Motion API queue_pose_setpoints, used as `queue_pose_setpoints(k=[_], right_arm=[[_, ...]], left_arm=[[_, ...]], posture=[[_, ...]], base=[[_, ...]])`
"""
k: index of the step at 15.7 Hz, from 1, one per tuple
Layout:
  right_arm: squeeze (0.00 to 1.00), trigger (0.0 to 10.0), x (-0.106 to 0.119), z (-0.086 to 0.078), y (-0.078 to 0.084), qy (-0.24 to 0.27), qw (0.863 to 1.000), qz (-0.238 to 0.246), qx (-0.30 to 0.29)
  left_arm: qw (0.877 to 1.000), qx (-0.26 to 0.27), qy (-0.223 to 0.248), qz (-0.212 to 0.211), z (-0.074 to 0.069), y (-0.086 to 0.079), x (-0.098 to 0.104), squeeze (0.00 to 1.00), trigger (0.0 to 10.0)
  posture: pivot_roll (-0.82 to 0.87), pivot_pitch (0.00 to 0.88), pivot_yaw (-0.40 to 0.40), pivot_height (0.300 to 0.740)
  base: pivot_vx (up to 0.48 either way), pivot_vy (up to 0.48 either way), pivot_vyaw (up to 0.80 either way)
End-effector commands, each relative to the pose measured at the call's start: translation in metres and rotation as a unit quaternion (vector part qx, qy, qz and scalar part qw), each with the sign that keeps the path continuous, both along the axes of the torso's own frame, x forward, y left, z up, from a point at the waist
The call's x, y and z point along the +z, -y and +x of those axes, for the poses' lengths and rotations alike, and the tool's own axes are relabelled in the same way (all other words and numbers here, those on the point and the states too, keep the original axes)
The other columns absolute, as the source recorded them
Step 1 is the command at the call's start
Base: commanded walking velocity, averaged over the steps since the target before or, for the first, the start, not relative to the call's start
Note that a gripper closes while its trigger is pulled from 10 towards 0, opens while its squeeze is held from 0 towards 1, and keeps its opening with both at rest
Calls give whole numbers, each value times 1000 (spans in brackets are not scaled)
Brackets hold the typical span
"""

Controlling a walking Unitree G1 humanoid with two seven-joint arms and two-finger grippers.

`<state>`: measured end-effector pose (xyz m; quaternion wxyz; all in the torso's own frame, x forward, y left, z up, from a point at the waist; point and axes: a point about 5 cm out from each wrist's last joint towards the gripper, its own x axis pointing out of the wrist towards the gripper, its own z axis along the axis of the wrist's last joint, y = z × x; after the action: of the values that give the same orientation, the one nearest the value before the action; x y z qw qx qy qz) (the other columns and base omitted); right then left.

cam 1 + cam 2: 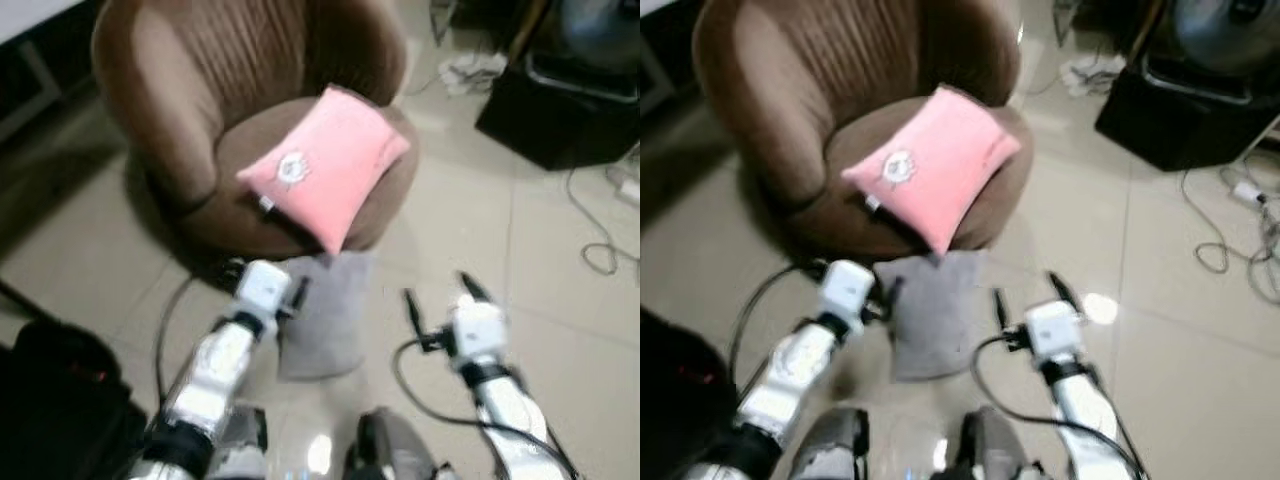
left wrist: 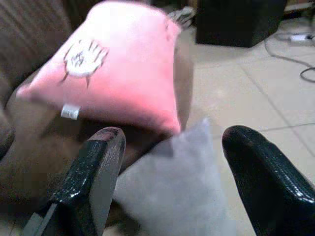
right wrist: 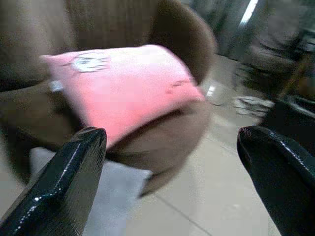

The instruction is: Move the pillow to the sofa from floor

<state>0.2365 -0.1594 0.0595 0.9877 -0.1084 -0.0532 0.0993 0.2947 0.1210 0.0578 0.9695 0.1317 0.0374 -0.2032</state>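
1. The pink pillow (image 1: pixel 325 165) is lying tilted on the seat of the brown sofa (image 1: pixel 180 110), ahead of both pincers.
2. The grey pillow (image 1: pixel 322 315) is lying on the floor (image 1: pixel 560 320), leaning against the sofa base, just ahead of the left pincer (image 2: pixel 167 182).
3. The left pincer is hovering released.
4. The right pincer (image 3: pixel 172 182) is hovering released, beside the grey pillow.
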Motion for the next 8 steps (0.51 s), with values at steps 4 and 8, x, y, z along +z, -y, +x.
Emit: queue_pose_setpoints(k=[4,8], right_arm=[[0,10000,-1,-1,-7,-6,1000,8,7],[0,10000,-1,-2,-4,-11,1000,13,1]], left_arm=[[1000,24,-16,1,-1,-13,-3,0,10000],[997,45,-25,-61,1,-17,2,0,10000]], posture=[[0,195,-44,669],[0,199,-45,669]], base=[[93,-75,0],[0,240,0]])
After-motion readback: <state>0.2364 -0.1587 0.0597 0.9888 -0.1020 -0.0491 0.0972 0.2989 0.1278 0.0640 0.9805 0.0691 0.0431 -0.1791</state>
